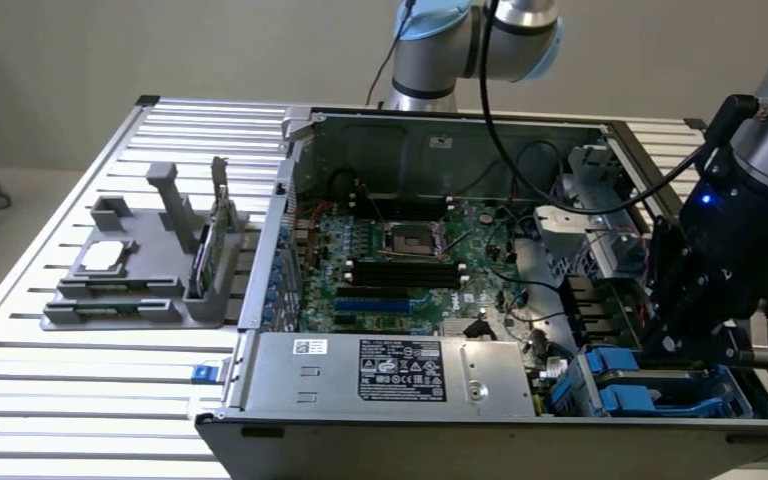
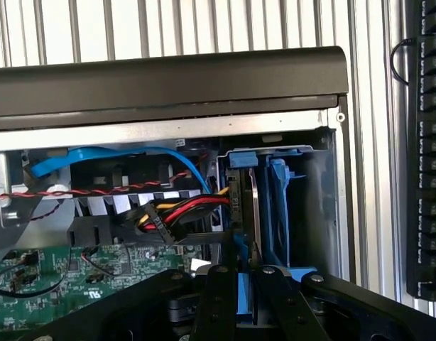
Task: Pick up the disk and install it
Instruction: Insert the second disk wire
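The disk [image 2: 252, 207] stands on edge in the blue drive bay [image 2: 282, 206] at the corner of the open computer case, its silver body and blue carrier frame seen edge-on. My gripper [image 2: 246, 275] is shut on the disk, one black finger [image 2: 216, 302] on each side of its near edge. From the exterior view, the gripper [image 1: 695, 345] hangs low over the blue bays [image 1: 624, 388] at the case's front corner, on that view's right; the disk itself is partly visible below the gripper body there.
Red, yellow and black power wires [image 2: 181, 210] and a blue data cable [image 2: 118, 153] lie right beside the bay. The case wall [image 2: 168, 78] rises just beyond. The motherboard [image 1: 411, 258], the power-supply box [image 1: 384, 370] and a grey fixture [image 1: 144, 270] sit toward the exterior view's left.
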